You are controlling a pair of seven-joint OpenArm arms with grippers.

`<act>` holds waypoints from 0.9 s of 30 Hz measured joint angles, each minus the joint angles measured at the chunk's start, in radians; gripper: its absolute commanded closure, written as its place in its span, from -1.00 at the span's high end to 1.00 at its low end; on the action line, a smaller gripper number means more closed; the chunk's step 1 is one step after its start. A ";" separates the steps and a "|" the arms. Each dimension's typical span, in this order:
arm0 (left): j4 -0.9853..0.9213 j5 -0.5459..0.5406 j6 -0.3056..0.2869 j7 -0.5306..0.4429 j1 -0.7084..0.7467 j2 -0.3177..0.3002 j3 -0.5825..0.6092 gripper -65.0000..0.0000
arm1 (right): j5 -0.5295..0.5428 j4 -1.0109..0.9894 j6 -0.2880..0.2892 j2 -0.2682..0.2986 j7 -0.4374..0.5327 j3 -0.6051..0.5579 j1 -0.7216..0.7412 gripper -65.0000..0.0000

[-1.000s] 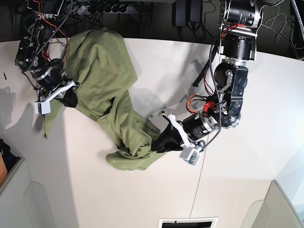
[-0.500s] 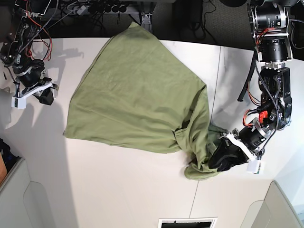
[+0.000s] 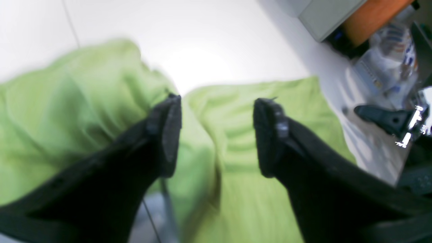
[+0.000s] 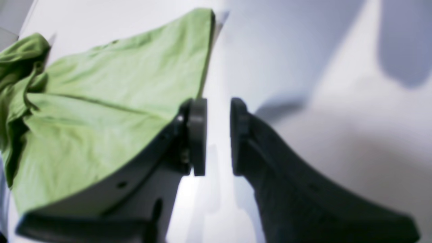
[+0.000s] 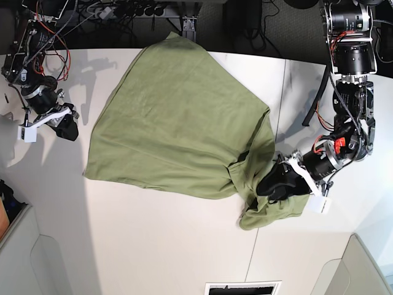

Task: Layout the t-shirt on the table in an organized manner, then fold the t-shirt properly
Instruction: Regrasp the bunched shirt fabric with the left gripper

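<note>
The olive-green t-shirt point(image 5: 178, 123) lies spread wide over the white table point(image 5: 153, 246), with a bunched, wrinkled end at its lower right corner. My left gripper point(image 5: 265, 185) hovers over that bunch. In the left wrist view its jaws point(image 3: 216, 135) stand part open above the t-shirt point(image 3: 67, 101) with nothing gripped. My right gripper point(image 5: 67, 129) hovers over the bare table just left of the shirt's left edge. In the right wrist view the right gripper point(image 4: 217, 135) shows a narrow gap with only table point(image 4: 303, 84) between the pads, and the t-shirt point(image 4: 101, 111) lies beside its left finger.
Grey bins stand at the front left point(image 5: 24, 258) and front right point(image 5: 362, 270) corners. A vent slot point(image 5: 242, 287) is at the front edge. Cables point(image 5: 123, 9) run behind the table's far edge. Off-table clutter point(image 3: 388, 67) shows at the upper right of the left wrist view.
The shirt went from a bunched strip to a wide spread. Both grippers let go of it. The left gripper moved up and left over the bunch; the right shifted slightly.
</note>
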 measured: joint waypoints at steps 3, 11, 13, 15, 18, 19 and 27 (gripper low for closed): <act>0.027 0.015 0.003 0.024 0.058 0.000 0.055 0.20 | -0.003 0.002 0.003 -0.040 -0.014 -0.024 0.003 -0.61; 0.050 0.485 -0.001 -0.243 0.077 0.087 0.213 0.20 | -0.063 0.003 0.006 -0.076 -0.010 -0.148 0.030 -0.34; 0.050 0.597 0.076 -0.307 0.076 0.086 0.236 0.20 | -0.093 0.003 0.006 -0.086 -0.011 -0.164 0.040 -0.34; 0.050 0.686 0.128 -0.353 0.076 0.081 0.246 0.20 | -0.119 0.003 0.006 -0.093 -0.010 -0.184 0.052 -0.34; 0.050 0.776 0.198 -0.364 0.075 0.084 0.260 0.20 | -0.150 0.003 0.003 -0.097 -0.010 -0.211 0.066 -0.34; 0.050 0.788 0.208 -0.364 0.072 0.083 0.266 0.20 | -0.156 0.003 0.003 -0.097 -0.005 -0.219 0.066 -0.34; 0.050 0.885 0.328 -0.373 0.062 0.083 0.343 0.20 | -0.254 0.003 -0.048 -0.114 0.029 -0.295 0.061 -0.39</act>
